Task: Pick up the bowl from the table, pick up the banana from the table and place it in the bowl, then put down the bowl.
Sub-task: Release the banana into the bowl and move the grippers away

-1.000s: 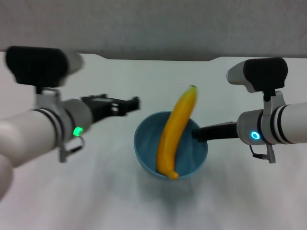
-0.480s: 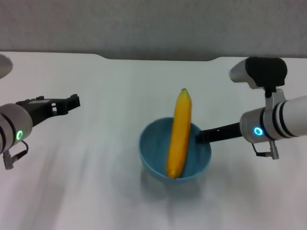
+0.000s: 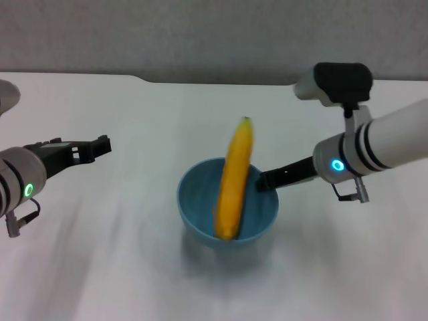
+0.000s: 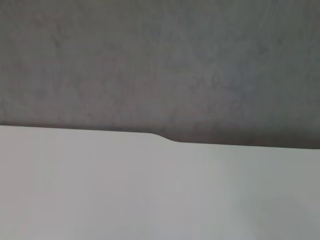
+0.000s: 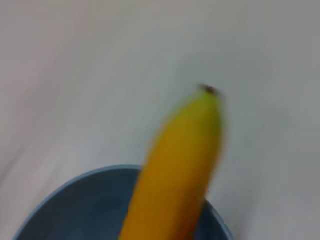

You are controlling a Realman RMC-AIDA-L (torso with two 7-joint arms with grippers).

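The light-blue bowl [image 3: 200,204] is near the middle of the white table [image 3: 134,267]. The yellow banana [image 3: 234,177] lies in it, its far end sticking out over the rim. My right gripper [image 3: 264,180] is shut on the bowl's right rim. In the right wrist view the banana [image 5: 175,170] rises over the bowl's rim [image 5: 65,185]. My left gripper [image 3: 100,145] is far to the left of the bowl, above the table, holding nothing.
The table's far edge has a shallow notch [image 3: 221,83], which also shows in the left wrist view [image 4: 167,139]. A grey wall stands behind it.
My left arm drew back to the left, away from the bowl. My right gripper has moved the bowl and banana leftward.
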